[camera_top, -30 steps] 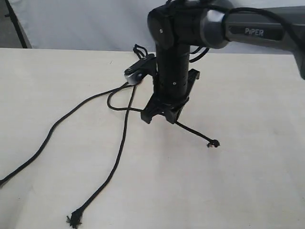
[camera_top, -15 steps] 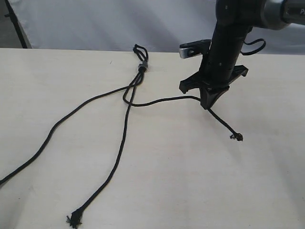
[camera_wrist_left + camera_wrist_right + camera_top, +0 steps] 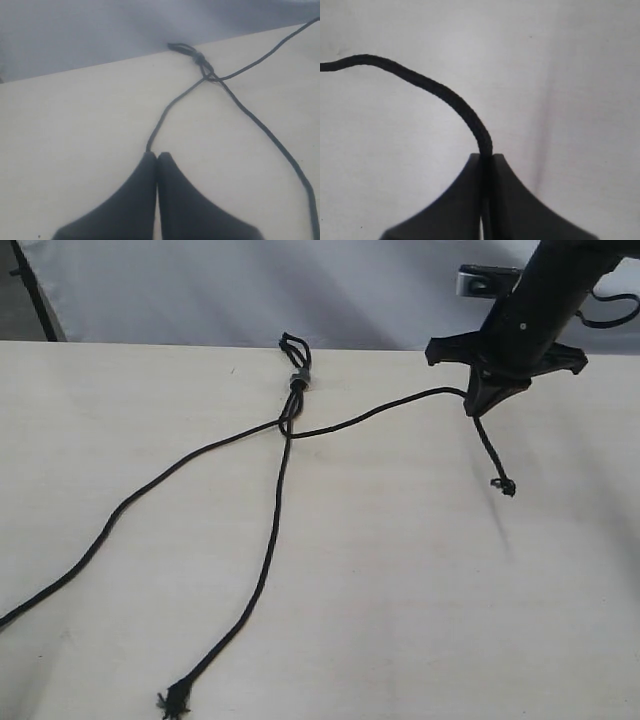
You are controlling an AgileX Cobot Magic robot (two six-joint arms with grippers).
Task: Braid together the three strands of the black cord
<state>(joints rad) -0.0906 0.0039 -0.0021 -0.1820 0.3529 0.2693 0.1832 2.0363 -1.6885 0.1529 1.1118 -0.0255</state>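
On table (image 3: 450, 620), far side: cord (image 3: 297, 379) lies flat, loop (image 3: 291, 342) pointing away, three strands fanning toward the near edge.

Grippers
- Right gripper (image 3: 480, 408): jaws clamped on right strand (image 3: 380, 412), lifted off the table. A short tail hangs below the jaws, ending in a knot (image 3: 505, 487).
- Left gripper (image 3: 157, 156): jaws pressed together. Left strand (image 3: 128, 500) seems to run right up to the tips, but it is not pinched; the jaws are empty, well above the table.

Progress (judgement)
- Very early. Just below the band the strands bunch and cross at one spot, and the right strand leaves that crossing sideways.
- No plaited length visible anywhere. Middle strand (image 3: 269, 550) lies loose and free down to its frayed end near the front edge.
- Left to do: practically all the crossings, along nearly the full strand length.

View comparison
- Exterior: only view with the whole layout, all three strands and the hanging tail. Left gripper is outside it; the left strand exits at the frame edge.
- Left wrist: only view of the left jaws; also shows the crossing up close.
- Right wrist: confirms the strand sits in the seam between the jaws, which the exterior view shows less clearly.
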